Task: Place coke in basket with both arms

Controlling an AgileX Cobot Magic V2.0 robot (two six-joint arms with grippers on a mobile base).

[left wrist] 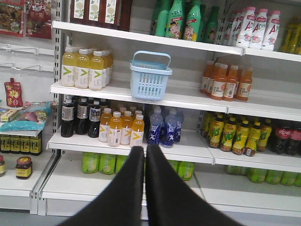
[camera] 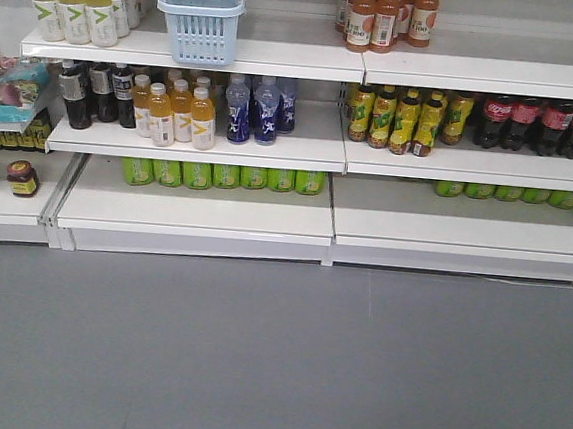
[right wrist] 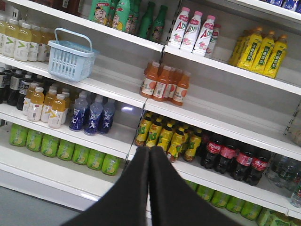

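- Four small plastic coke bottles (camera: 538,126), near-black with red labels and red caps, stand upright in a row on the middle white metal shelf (camera: 471,165), at about 2 o'clock from the centre of the front view.
- Just beside them, at their 9 o'clock, stands a cluster of yellow-labelled tea bottles (camera: 405,120).
- The light blue slotted plastic basket (camera: 197,31) sits on a higher shelf, at about 11 o'clock in the front view, well apart from the coke bottles and one level above them.
- Pale yellow drink bottles (camera: 79,1) stand at the basket's 9 o'clock; orange juice bottles (camera: 384,14) stand at its 3 o'clock, across a bare stretch of shelf.
- In the left wrist view the basket (left wrist: 150,82) is at 12 o'clock with its flat handle raised, and the coke bottles (left wrist: 284,136) are at the 3 o'clock edge.
- The black wedge-shaped left gripper (left wrist: 145,149) rises from 6 o'clock, its jaws pressed together with nothing between them.
- In the right wrist view the coke bottles (right wrist: 235,159) are at 4 o'clock and the basket (right wrist: 70,61) at 10 o'clock.
- The black wedge-shaped right gripper (right wrist: 149,150) also enters from 6 o'clock, jaws pressed together and empty, short of the shelves.
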